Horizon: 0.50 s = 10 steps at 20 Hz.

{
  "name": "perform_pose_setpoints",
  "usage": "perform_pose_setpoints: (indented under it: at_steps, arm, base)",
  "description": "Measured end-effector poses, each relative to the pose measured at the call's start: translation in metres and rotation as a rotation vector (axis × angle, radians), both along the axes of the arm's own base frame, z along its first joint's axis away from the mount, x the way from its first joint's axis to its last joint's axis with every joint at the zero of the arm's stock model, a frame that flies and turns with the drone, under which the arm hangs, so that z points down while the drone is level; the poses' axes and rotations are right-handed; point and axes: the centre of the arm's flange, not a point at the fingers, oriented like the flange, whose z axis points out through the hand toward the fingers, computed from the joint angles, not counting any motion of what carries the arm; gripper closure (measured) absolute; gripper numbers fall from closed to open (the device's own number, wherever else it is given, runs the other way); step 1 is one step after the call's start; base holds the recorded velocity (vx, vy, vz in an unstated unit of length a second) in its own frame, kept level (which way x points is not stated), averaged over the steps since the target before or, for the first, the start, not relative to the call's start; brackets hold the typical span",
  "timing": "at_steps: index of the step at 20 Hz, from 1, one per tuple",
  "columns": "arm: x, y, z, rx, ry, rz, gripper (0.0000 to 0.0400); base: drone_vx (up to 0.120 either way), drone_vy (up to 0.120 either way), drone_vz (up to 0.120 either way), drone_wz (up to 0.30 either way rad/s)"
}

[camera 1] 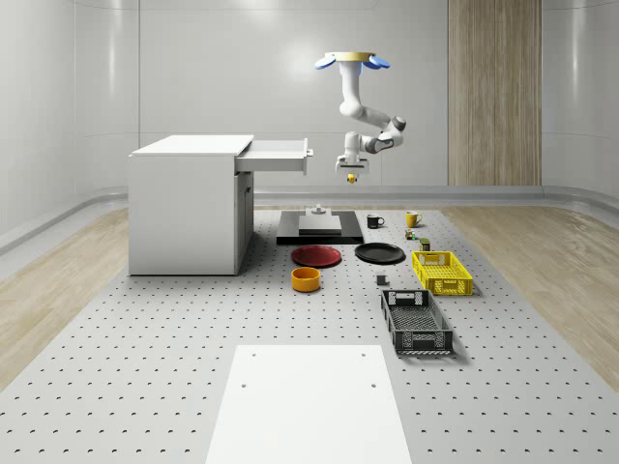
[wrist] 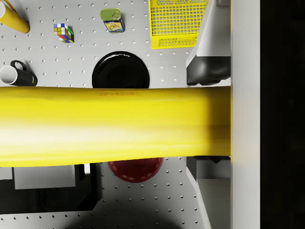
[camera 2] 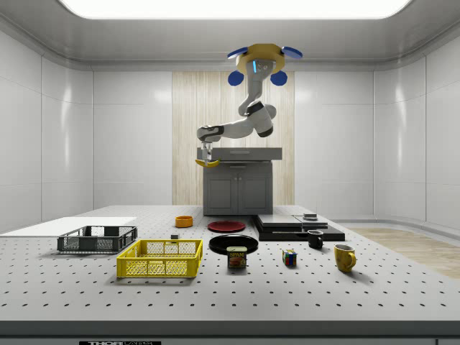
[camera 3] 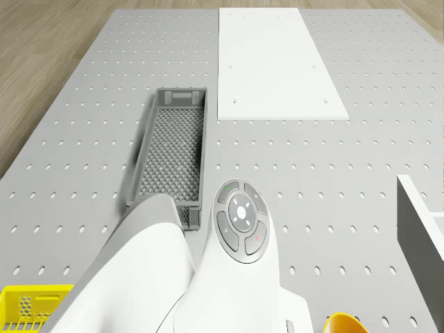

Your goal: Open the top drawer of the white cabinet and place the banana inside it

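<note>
Pegboard tabletop [camera 1: 145, 338], white cabinet [camera 1: 184, 208], top drawer [camera 1: 276, 155] already open. Drone [camera 1: 352, 61] hovering beside it, pincer [camera 1: 351, 177] clenched on banana [camera 2: 208, 163]. Left: drop into drawer.

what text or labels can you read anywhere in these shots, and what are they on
None can be read for certain.
Banana: a faint embossed mark on its skin, too blurred to read.
Can: printed label, too small to read.
Strip at the table's front edge: lettering, cut off and too small to read.
Arm's round button pad: small coloured symbols, no words.
</note>
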Motion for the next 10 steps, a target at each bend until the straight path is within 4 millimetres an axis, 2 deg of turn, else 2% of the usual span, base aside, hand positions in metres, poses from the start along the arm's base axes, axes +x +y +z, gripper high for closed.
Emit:
perform_pose_setpoints:
  at_steps: [10]
  arm:
    - [0.0, 0.0, 0.0, 0.0, 0.0, 0.0, 0.0208]
  base:
    - [-0.12, 0.0, 0.12, 0.0]
